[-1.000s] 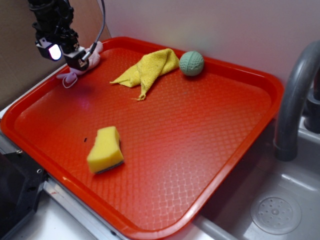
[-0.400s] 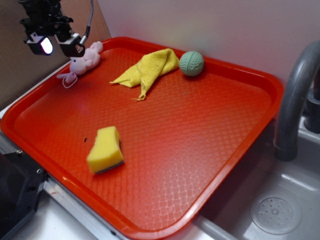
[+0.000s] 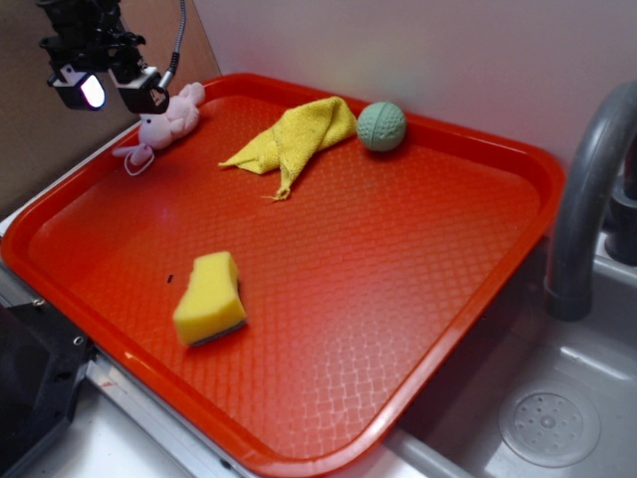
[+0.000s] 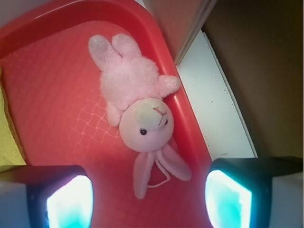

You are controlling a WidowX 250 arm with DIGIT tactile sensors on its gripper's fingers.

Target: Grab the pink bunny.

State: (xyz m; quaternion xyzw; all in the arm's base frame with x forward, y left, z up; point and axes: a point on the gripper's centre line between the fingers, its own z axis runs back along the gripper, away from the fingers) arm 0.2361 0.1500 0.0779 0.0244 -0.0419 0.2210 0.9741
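Note:
The pink bunny [image 3: 167, 121] [image 4: 137, 102] lies on its back in the far left corner of the red tray [image 3: 398, 299], one arm against the tray's raised rim [image 4: 183, 114]. Its ears and a thin string loop point toward me in the wrist view. My gripper [image 3: 107, 92] [image 4: 149, 202] hovers above the bunny, open, with nothing between its fingers. In the wrist view the two glowing fingertips [image 4: 69, 204] sit at the bottom edge, wide apart, with the bunny's ears just above the gap.
A crumpled yellow cloth [image 3: 294, 137] and a green ball [image 3: 381, 125] lie at the tray's back. A yellow sponge [image 3: 209, 297] sits near the front left. A brown wall panel [image 4: 251, 71] and white ledge [image 4: 209, 90] flank the bunny's corner. A grey faucet [image 3: 582, 199] and sink stand right.
The gripper has risen and shifted left off the bunny since one second ago, uncovering it. Nothing has moved in the last 0.4 s.

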